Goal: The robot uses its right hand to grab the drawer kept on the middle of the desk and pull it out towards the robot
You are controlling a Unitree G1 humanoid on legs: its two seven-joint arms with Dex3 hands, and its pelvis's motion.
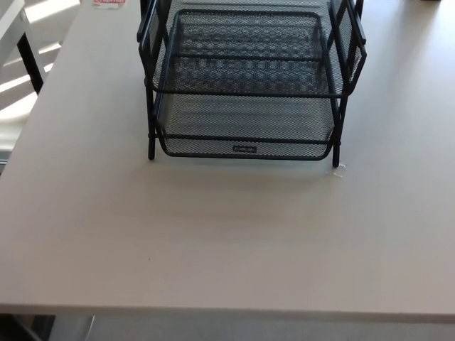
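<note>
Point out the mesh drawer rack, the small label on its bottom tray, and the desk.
mesh drawer rack [245,74]: head view, on the front rail of the upper tray.
small label [244,149]: head view, on the middle of the bottom tray's front edge.
desk [227,241]: head view, on bare tabletop before the rack.

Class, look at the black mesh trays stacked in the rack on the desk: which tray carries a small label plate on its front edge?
The bottom tray, nearest the desk's front edge. Its front rim bears a small label plate; the tray above shows none.
</note>
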